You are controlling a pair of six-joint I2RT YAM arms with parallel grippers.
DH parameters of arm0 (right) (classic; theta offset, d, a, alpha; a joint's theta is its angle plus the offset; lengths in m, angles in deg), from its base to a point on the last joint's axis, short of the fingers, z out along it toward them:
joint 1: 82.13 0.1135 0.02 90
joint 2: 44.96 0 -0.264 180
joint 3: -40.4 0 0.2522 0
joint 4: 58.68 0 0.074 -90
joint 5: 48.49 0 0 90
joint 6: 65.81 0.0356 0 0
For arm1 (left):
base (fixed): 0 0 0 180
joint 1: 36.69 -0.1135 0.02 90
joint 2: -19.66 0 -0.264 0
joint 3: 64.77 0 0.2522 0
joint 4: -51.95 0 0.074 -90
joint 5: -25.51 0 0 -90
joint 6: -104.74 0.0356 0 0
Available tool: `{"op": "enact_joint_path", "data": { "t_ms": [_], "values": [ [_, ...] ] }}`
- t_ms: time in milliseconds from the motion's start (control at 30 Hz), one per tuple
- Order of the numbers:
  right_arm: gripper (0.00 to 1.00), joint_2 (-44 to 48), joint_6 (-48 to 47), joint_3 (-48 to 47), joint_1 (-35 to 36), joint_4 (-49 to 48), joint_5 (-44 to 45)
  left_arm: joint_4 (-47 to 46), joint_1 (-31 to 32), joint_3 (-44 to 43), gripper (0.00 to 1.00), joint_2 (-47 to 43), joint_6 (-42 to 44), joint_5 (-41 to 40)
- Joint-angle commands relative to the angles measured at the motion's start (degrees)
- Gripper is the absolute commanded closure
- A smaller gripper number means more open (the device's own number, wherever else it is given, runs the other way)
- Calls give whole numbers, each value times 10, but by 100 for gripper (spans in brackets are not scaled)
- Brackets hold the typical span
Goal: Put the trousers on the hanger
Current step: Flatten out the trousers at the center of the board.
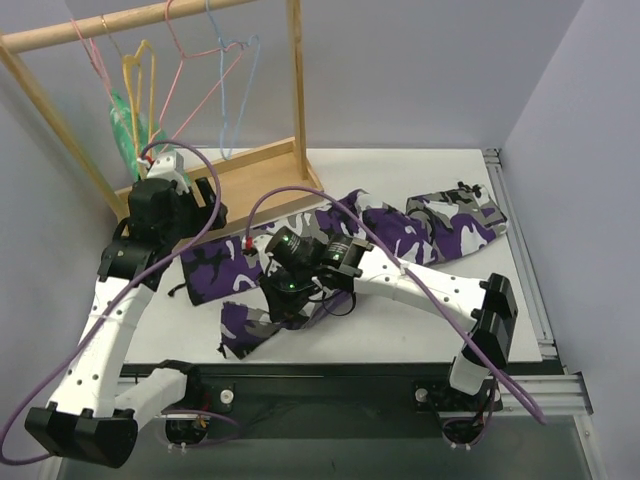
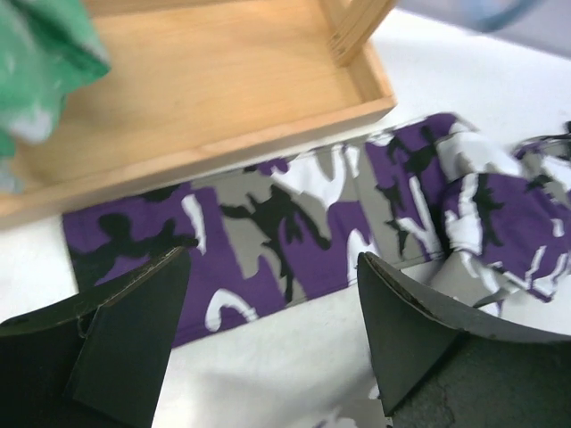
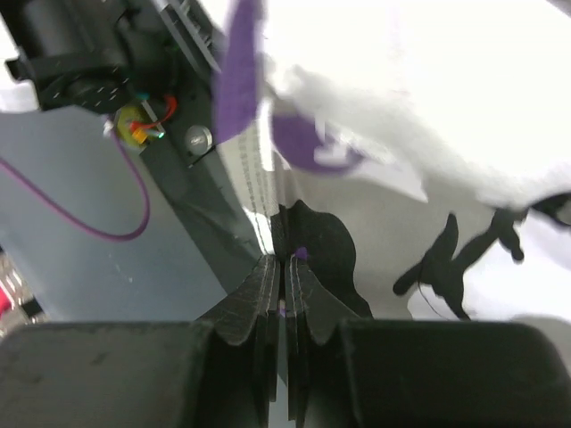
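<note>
The trousers (image 1: pixel 400 225) lie across the bench (image 1: pixel 400 330); the hanger (image 1: pixel 135 75) hangs on the far-left rail (image 1: pixel 100 28). Above one leg the left fingers (image 2: pixel 152 303) are released; the right fingers (image 3: pixel 268 285) clench a near fold.

**Even light, one view burnt out**

The top view is lit evenly, and only soft shadows are cast on the table (image 1: pixel 400 335). In the right wrist view the trousers (image 3: pixel 312 152) are burnt out to white and blurred. In the left wrist view the green garment (image 2: pixel 36 53) is rendered out of focus.
</note>
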Motion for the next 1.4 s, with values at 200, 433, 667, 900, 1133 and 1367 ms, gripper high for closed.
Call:
{"op": "enact_joint_path", "data": {
  "t_ms": [200, 433, 667, 900, 1133, 1367],
  "values": [
    [99, -12, -57, -47, 24, 7, -75, 80, -16, 91, 14, -76, 8, 6],
    [97, -74, -101, -125, 42, 29, -120, 107, -16, 157, 14, -136, -18, 11],
    [22, -50, -83, -112, 31, 24, -41, 114, -15, 221, 14, -183, -57, 25],
    [19, 77, 23, 82, -106, -45, 46, 125, -15, 252, 14, -182, -96, -29],
    [13, 274, 99, 314, -355, -97, 61, 106, -10, 274, 15, -163, -124, -55],
    [4, 323, 126, 399, -587, -103, 45, 1, 9, 335, 21, -74, -151, -34]
  ]
}}
